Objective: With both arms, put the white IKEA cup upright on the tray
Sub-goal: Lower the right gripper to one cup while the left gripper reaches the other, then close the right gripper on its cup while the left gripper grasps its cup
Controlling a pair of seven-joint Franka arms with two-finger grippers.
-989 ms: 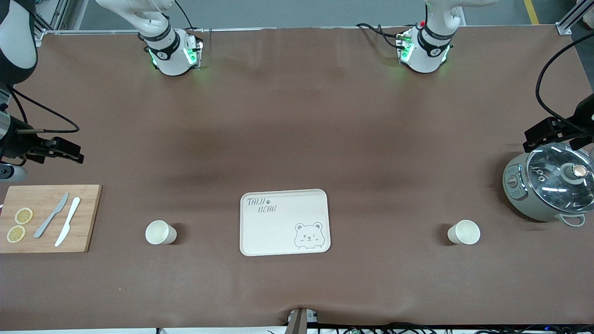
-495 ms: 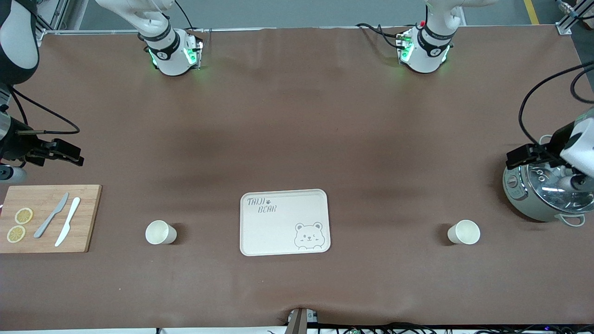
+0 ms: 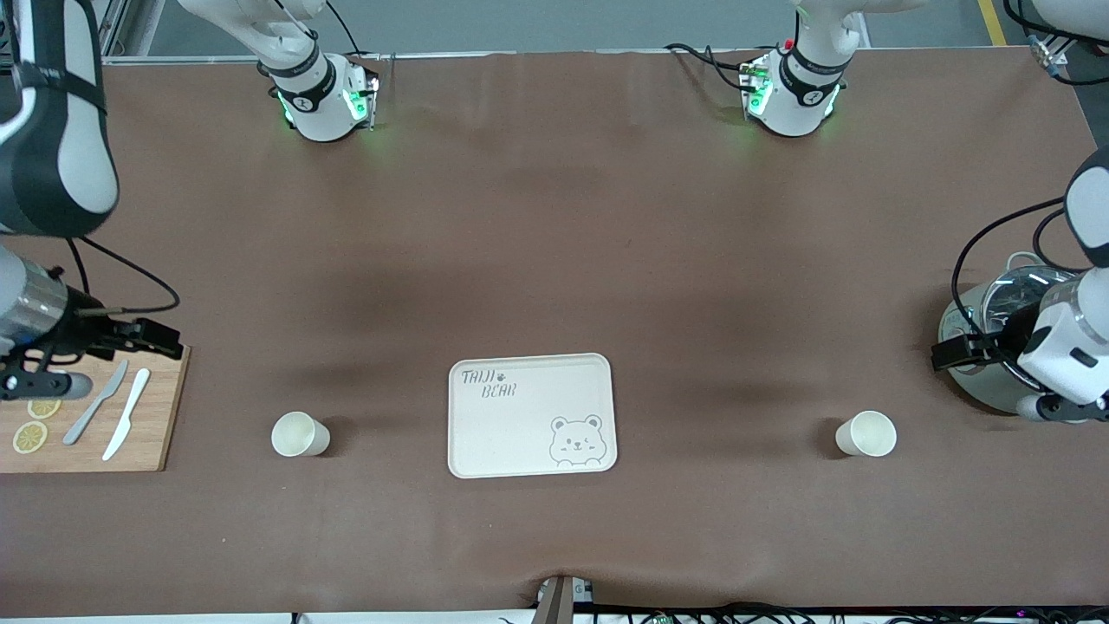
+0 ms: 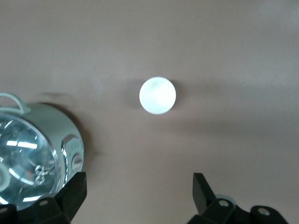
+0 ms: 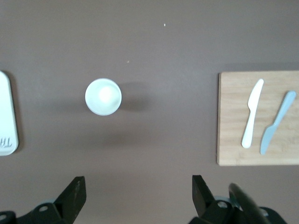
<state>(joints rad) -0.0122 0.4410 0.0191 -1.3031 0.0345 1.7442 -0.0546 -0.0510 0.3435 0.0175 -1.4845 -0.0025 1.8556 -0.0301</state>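
Note:
The cream tray [image 3: 530,381] with "TAIJI BEAR" and a bear face lies mid-table; its rim shows in the right wrist view [image 5: 6,116]. One white cup [image 3: 300,434] stands upright beside it toward the right arm's end, also in the right wrist view [image 5: 103,96]. A second white cup [image 3: 866,433] stands upright toward the left arm's end, also in the left wrist view [image 4: 157,95]. My right gripper [image 3: 169,345] is open and empty over the cutting board's corner [image 5: 138,193]. My left gripper [image 3: 949,355] is open and empty over the pot's edge [image 4: 138,196].
A wooden cutting board [image 3: 160,433] with two knives [image 3: 126,413] and lemon slices [image 3: 30,436] lies at the right arm's end. A grey pot with a glass lid [image 3: 988,329] stands at the left arm's end, also in the left wrist view [image 4: 32,158].
Both arms have swung toward the front camera. The right gripper now hangs over the cutting board's corner, the left gripper over the pot's edge. Cups and tray have not moved.

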